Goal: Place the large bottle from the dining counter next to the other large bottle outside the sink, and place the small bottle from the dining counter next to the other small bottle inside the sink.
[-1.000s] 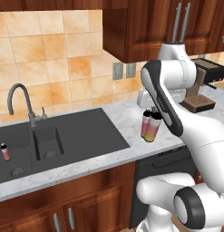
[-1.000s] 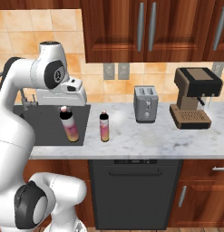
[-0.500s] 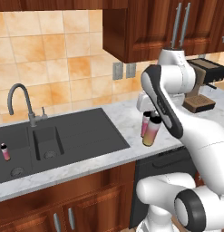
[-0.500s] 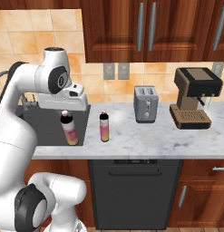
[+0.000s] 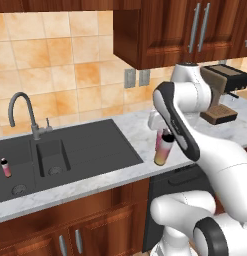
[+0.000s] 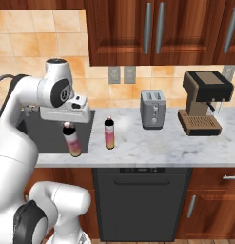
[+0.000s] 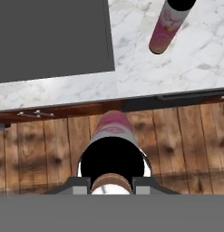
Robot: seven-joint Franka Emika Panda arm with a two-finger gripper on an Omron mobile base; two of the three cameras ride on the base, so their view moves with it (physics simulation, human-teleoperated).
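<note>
Right base view: a large pink-and-yellow bottle (image 6: 73,141) with a black cap is held upright by its top in the gripper (image 6: 67,125) of the white arm, at the front edge of the marble counter (image 6: 152,143), in front of the right end of the dark sink (image 6: 88,125). Whether the bottle's base touches the marble or hangs clear of it cannot be told. A second large bottle (image 6: 109,134) of the same make is seen standing upright on the counter, near the held one and to its right, with a gap between them. Farther right along the wall, a silver toaster (image 6: 153,109) and a brown coffee machine (image 6: 202,102) are seen.

From the left base camera, the held bottle (image 5: 163,148) is shown at the counter's front edge, partly masked by the arm, with a sliver of the other bottle (image 5: 158,140) just behind it. A small pink bottle (image 5: 5,167) with a dark cap is seen standing in the left basin of the sink (image 5: 90,147), near a drain, below the curved faucet (image 5: 25,112).

From the hand camera, the black cap of the gripped bottle (image 7: 112,149) is seen pinched between the two dark fingertips (image 7: 80,185), the counter edge and wooden floor lying beneath it, and the second bottle (image 7: 167,28) standing on the marble beyond.
</note>
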